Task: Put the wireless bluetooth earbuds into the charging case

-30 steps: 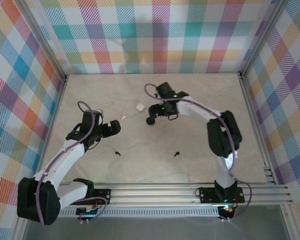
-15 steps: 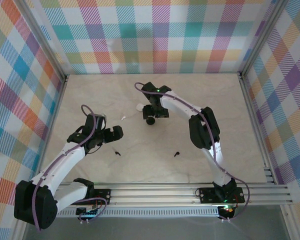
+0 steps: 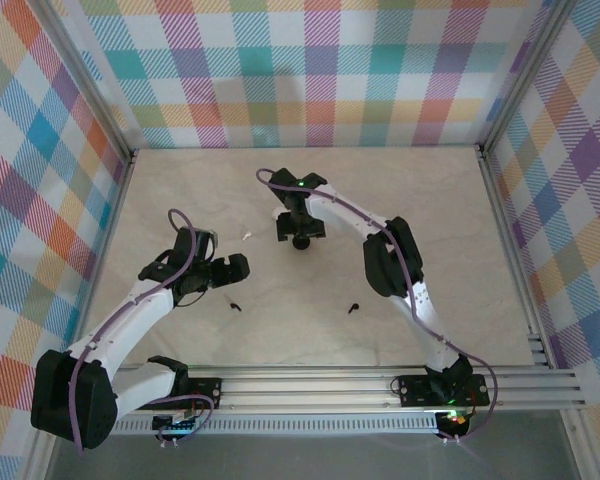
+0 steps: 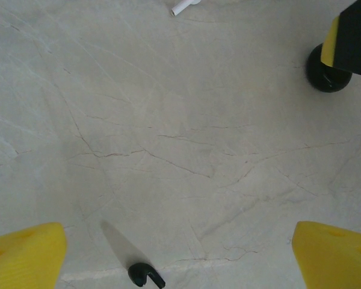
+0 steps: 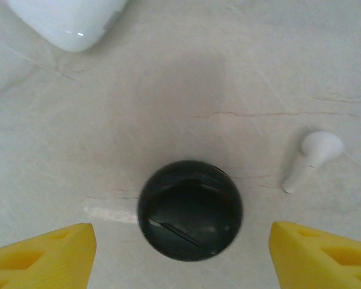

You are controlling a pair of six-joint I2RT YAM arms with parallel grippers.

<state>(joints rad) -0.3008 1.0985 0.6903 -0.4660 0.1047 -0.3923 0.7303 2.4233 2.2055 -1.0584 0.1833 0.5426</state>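
white earbud (image 5: 69, 21) — cut by top edge | black case (image 4: 323, 78) — partly hidden behind yellow finger (image 4: 330, 45) (upper right)

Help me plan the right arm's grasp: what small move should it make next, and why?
Probably lower the right hand straight down: the black round case lies centred between its open fingers, with the white earbud lying apart from it.
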